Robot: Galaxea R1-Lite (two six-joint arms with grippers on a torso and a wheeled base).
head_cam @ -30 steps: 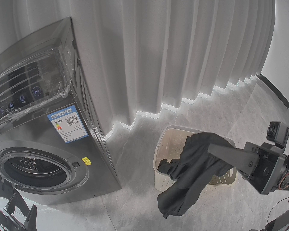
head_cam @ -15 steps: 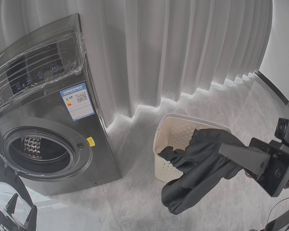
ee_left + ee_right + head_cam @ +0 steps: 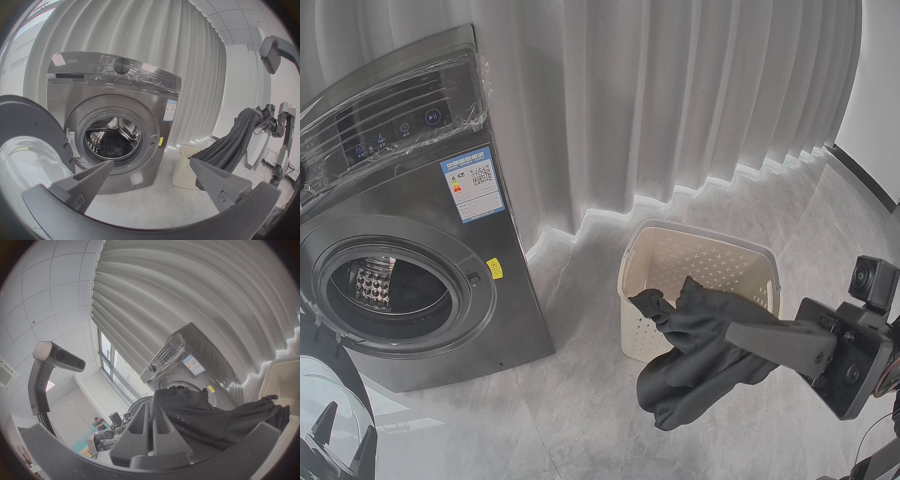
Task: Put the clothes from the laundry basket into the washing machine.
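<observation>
Since the open washing machine (image 3: pixel 425 206) stands at nine o'clock, the dark garment (image 3: pixel 694 362) is pinched in the closed right gripper (image 3: pixel 737 334) at four o'clock, above the rim of the laundry basket (image 3: pixel 700 234), to be carried across; the left gripper (image 3: pixel 150 162) is spread wide, empty.

Laundry corner: washing machine (image 3: pixel 506 312), long curtains (image 3: pixel 650 94), stone-look floor (image 3: pixel 581 400).

— Where is the right arm's dark grey two-fingered hand (image 3: pixel 737 334)?
— Held out low on the robot's right, with the wrist camera (image 3: pixel 872 281) riding above it. Its two wedge fingers (image 3: pixel 781 342) are pressed flat together on a fold of the black cloth garment (image 3: pixel 700 356), which hangs from them.
— And the left arm's matching grey hand (image 3: pixel 151 163)?
— Low at the robot's left and pointing forward, with its fingers (image 3: pixel 90 178) spread wide apart.
</observation>
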